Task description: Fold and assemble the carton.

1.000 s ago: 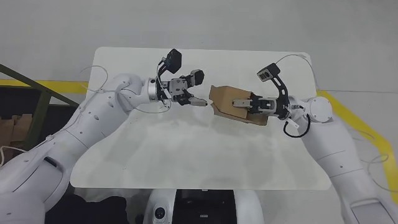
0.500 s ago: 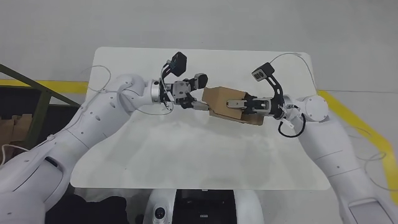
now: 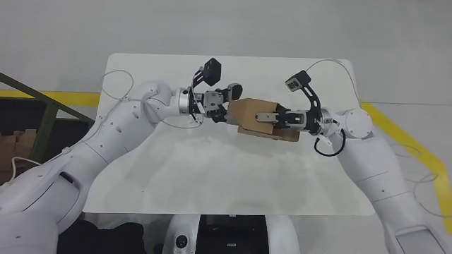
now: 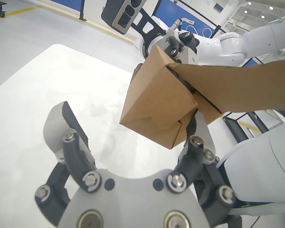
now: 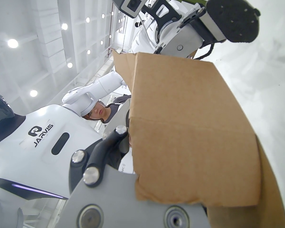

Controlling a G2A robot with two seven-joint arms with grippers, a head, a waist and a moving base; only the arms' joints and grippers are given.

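A brown cardboard carton (image 3: 258, 116), partly folded into a box shape, is held between the robot's two arms. It sits over the white desk (image 3: 176, 176), a little right of centre and toward the far side, and appears lifted clear of the surface. Its long side runs left to right. The end facing left has its flaps folded in and overlapping, and one long flap sticks out loose beside that end.

The right jaws come in from the right and are clamped on the carton. One finger (image 3: 272, 117) lies flat along its top face.

The left jaws come in from the left and are spread wide at the carton's left end. One finger (image 4: 199, 129) touches the folded flaps at a corner of that end. The other finger (image 4: 68, 124) stands well apart from the cardboard.
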